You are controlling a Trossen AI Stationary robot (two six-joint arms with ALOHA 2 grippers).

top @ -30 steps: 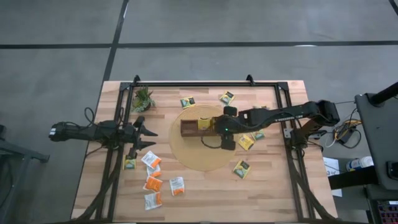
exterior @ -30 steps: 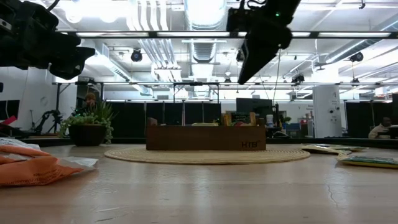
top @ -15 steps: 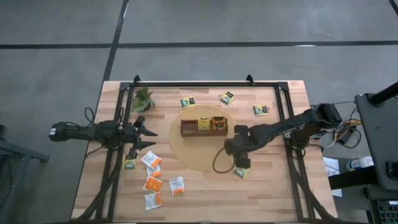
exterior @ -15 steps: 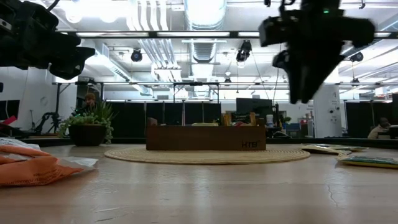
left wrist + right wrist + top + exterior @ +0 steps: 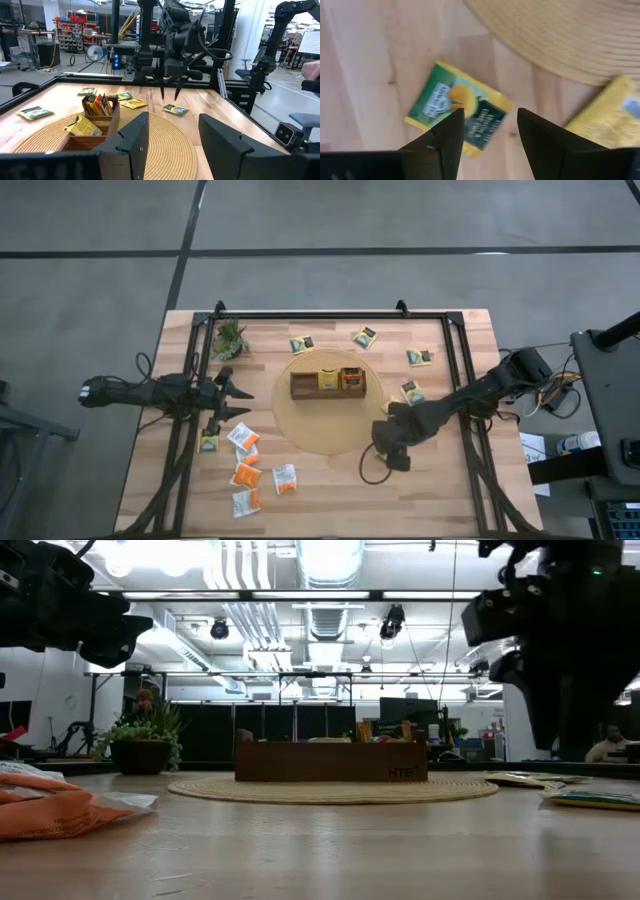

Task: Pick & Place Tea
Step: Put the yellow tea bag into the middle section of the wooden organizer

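Observation:
A yellow and dark green tea sachet [image 5: 457, 112] lies flat on the wooden table just off the round woven mat [image 5: 325, 420]. My right gripper [image 5: 490, 115] hangs open above it, pointing down, and hides it in the high view, where the gripper [image 5: 392, 453] shows at the mat's near right. The left wrist view shows the gripper [image 5: 168, 92] clear above the sachet [image 5: 176, 109]. The brown divided tray [image 5: 305, 384] on the mat holds a yellow sachet [image 5: 327, 380] and several upright ones at its right end. My left gripper [image 5: 238, 392] waits open at the table's left.
More sachets lie loose: a cluster of orange and white ones [image 5: 246, 470] at the near left, and yellow ones at the far side [image 5: 302, 343], [image 5: 364, 335] and right [image 5: 419, 357], [image 5: 411, 392]. A small potted plant [image 5: 230, 338] stands far left. A black frame [image 5: 465, 410] runs along the table's sides.
My right gripper has swung from above the tray toward the table's near edge and a little to the right. It has come down and tipped to point more steeply downward, ending over the sachet beside the mat. Its fingers have stayed open.

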